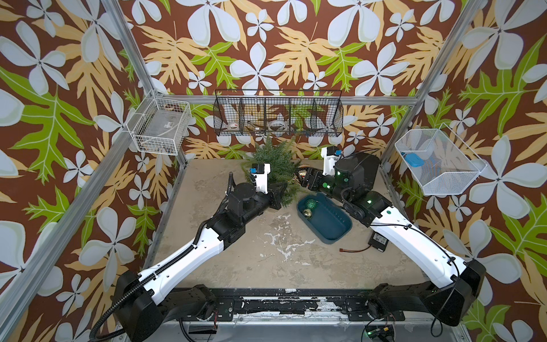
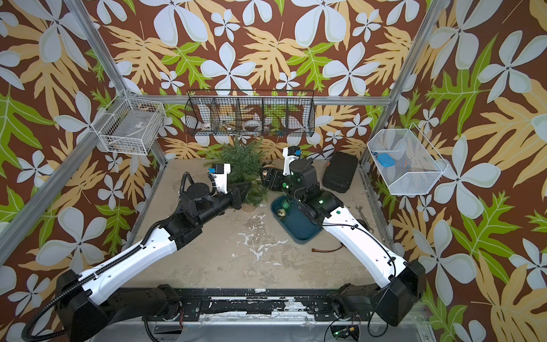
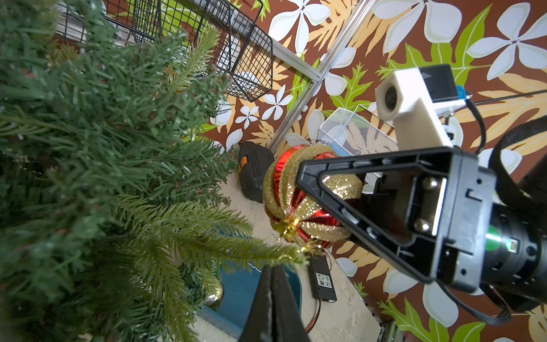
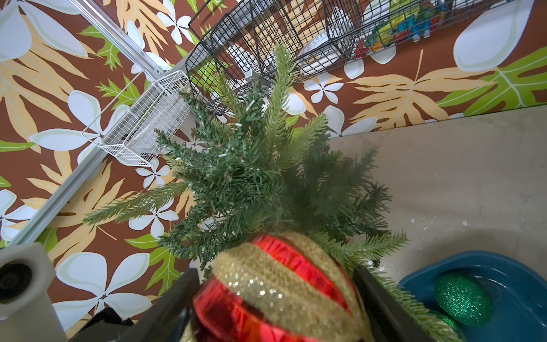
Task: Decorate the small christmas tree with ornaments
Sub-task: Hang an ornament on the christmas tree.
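- Grip on the big bauble: the right gripper is clamped across the red-and-gold striped ornament, one jaw on each side. This leaves its gold cap free and turned toward the foliage.
- The small christmas tree stands at the back of the table, between the two arms, so both reach its lower limbs.
- The left gripper is squeezed tight, its tips right against the underside of a low outer branch. Whether any needles are pinched I cannot tell.
- Judged purpose: it props that branch so the hanger can slip over its tip.
- The cap sits just beside the branch tip; the bauble looks not yet hung.
- The glittery green ball and gold ball lie in the blue tray near the tree, handy for the right arm.
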{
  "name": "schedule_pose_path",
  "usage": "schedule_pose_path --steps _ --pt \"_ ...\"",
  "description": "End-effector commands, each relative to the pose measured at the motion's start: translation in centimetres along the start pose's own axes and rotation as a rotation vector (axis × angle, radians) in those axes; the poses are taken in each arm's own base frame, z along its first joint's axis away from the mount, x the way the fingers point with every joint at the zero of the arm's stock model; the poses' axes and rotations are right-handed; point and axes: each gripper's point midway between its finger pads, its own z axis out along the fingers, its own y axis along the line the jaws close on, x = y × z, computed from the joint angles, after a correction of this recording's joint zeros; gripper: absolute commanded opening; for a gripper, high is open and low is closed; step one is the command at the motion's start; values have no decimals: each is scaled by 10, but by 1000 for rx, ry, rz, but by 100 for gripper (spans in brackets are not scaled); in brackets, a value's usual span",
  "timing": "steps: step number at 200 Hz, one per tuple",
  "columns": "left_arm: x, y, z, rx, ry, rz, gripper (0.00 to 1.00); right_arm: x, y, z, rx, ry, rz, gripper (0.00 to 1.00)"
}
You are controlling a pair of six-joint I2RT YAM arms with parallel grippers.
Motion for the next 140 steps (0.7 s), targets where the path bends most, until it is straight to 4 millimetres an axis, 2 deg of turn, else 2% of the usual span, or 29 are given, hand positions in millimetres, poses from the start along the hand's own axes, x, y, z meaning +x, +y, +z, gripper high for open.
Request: schedule_pose_path --steps 1,79,123,140 --pt "-4 -4 -2 18 -9 1 0 -4 -3 -1 17 -20 6 70" --pt "5 1 4 6 24 -6 0 9 -16 4 49 6 24 69" --pt "6 1 6 2 29 -7 0 10 -15 6 40 13 31 69" --pt "3 0 4 5 23 -4 0 5 -12 3 29 -5 28 69"
